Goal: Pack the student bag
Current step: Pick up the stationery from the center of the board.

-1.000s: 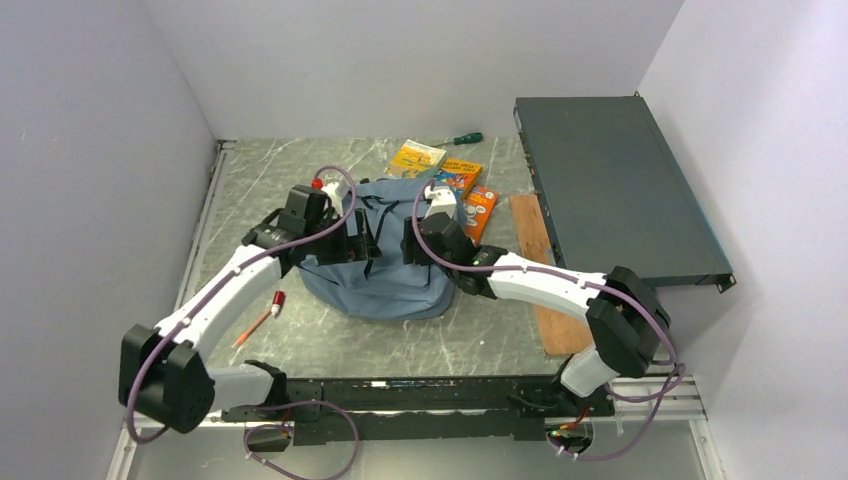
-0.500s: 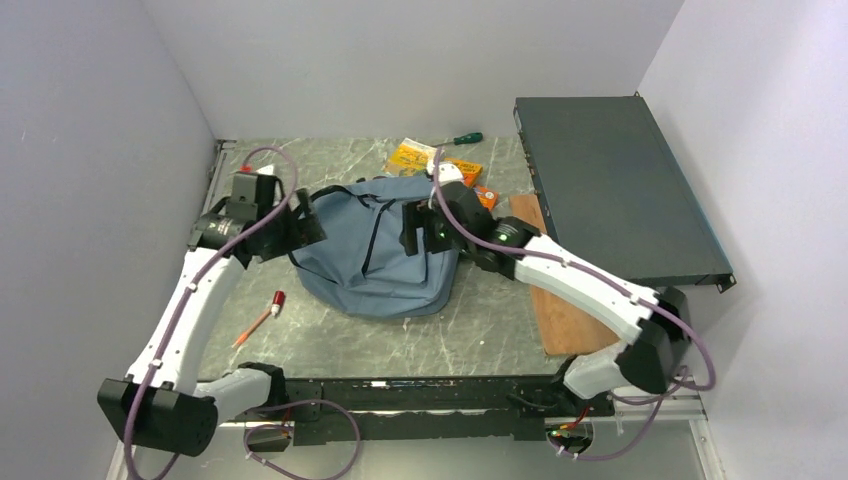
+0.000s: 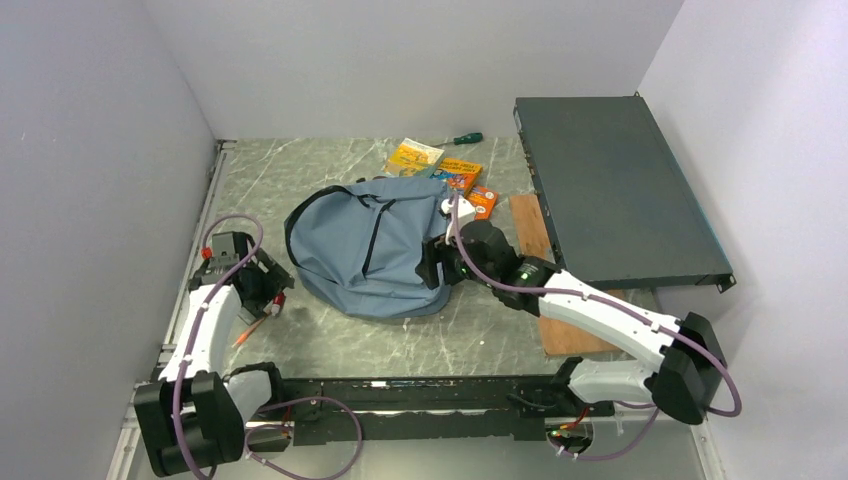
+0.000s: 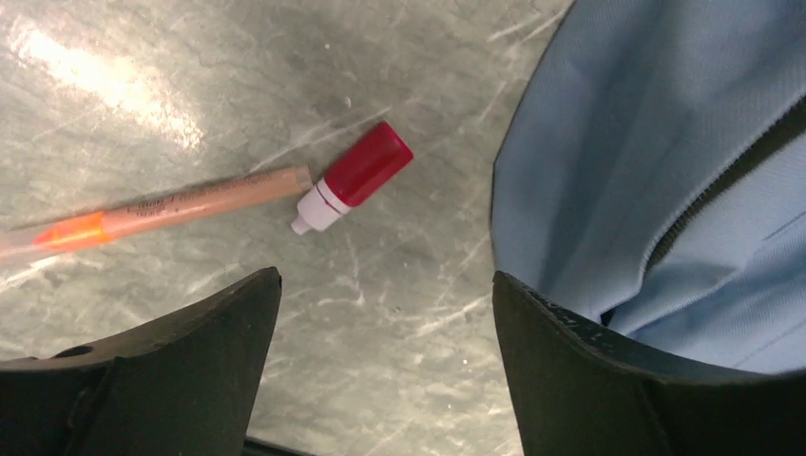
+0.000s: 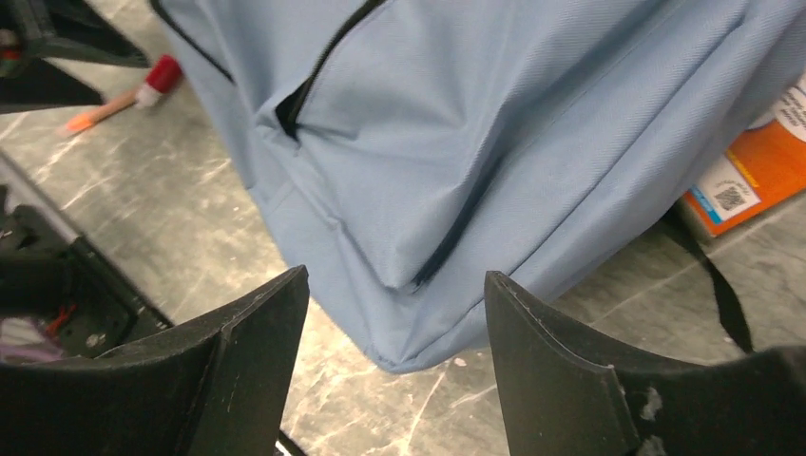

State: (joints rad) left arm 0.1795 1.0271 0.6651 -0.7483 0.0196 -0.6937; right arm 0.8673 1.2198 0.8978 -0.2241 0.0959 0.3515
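Left pincer (image 4: pixel 385 285): released, empty, low over the near left of the surface (image 3: pixel 330 340). Just beyond it lie a pen (image 4: pixel 162 209) and a red-capped bottle (image 4: pixel 352 176).
Right pincer (image 5: pixel 396 280): released, empty, at the near right corner of the student bag (image 3: pixel 355 250).
Student bag: lying flat, mid-surface, zip gaping slightly.
Behind the bag: orange box (image 3: pixel 482 201), booklets (image 3: pixel 416 157), screwdriver (image 3: pixel 465 139).
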